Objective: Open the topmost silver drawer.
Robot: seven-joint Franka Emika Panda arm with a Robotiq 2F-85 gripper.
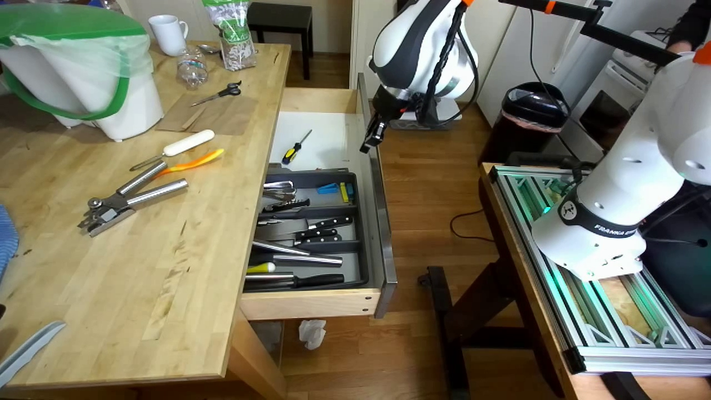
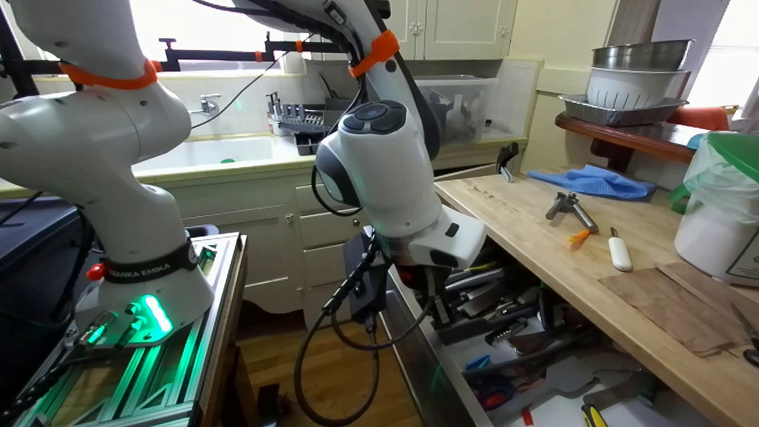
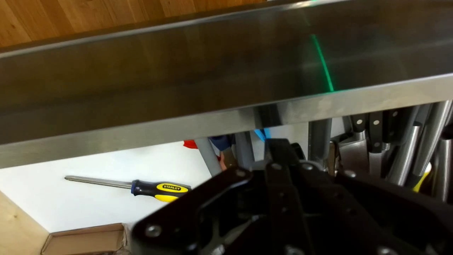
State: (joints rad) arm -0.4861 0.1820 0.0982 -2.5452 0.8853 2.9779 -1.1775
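The topmost silver drawer stands pulled out from under the wooden counter in both exterior views, with its metal front at the front rim (image 1: 387, 250) and the front panel (image 2: 409, 350). It holds a dark tray of knives and hand tools, and a yellow-black screwdriver lies on its white floor. In the wrist view the metal front (image 3: 159, 81) spans the picture. My gripper (image 3: 277, 145) has its fingers together and nothing shows between them. Its fingertips are on the inner side of the front, close to its top edge, also in both exterior views (image 1: 371, 145) (image 2: 440, 311). Contact cannot be told.
The wooden counter (image 1: 166, 300) overhangs the drawer and bears a metal plier-like tool (image 1: 130, 200), scissors (image 1: 219, 93) and a white bucket with green lid (image 1: 128, 105). The robot's base stands on a table (image 1: 527, 311) across a strip of wooden floor. Cables hang beside the wrist (image 2: 332, 356).
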